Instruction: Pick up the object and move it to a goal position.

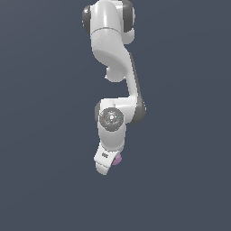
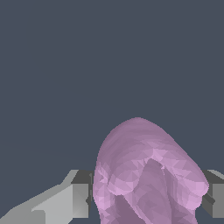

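In the wrist view, the pink-purple lump [image 2: 148, 175] is filling the space between the two grey fingers [image 2: 70, 199], one at each flank. Its faceted, bumpy sides are reaching to both pads, with no clear gap showing on either side, so the pincer appears to be narrowed down to the lump's width and pressing on it. I judge this a grip rather than a near miss, though the contact lines themselves are too tight to read with certainty. The lump is sitting centred between the fingers, which is what a steady carry needs: an off-centre pinch on so rounded a body would be likely to squirt it out.

Moving outward to the exterior view, the gripper [image 1: 108, 166] is hanging at the low end of the white Panda arm [image 1: 113, 72], tilted rather than pointing straight down. Only a small sliver of the lump [image 1: 117, 159] is peeping out at the gripper's edge toward the exterior view's right; the hand is hiding the rest. Whether it is resting on the floor or already raised I cannot tell, since the dark ground [image 1: 45, 180] is giving no shadow or edge to judge by.

Counted: one arm, one gripper, two fingers, one lump. No goal marker is showing in either view.
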Available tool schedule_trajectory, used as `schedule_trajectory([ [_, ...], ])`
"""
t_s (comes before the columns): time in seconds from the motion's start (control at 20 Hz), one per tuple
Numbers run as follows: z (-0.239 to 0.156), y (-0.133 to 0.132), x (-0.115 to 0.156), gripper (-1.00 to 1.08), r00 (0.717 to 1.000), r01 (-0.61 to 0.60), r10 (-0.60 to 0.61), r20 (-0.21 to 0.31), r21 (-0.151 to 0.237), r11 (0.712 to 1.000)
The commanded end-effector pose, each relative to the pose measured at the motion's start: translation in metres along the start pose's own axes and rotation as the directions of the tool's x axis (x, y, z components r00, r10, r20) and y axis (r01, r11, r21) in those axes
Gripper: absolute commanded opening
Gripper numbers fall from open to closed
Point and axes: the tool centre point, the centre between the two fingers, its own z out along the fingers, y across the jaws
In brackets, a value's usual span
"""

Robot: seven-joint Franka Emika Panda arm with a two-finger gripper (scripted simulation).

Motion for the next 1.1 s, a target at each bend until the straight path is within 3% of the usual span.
schedule_trajectory([
  [0.0,0.0,0.0,0.0,-1.0,1.0,0.0,0.0,0.0,0.0,1.0],
  [0.65,-0.006,0.002,-0.004,-1.0,1.0,0.0,0.0,0.0,0.0,1.0],
  [1.05,-0.049,0.014,-0.039,-1.0,1.0,0.0,0.0,0.0,0.0,1.0],
])
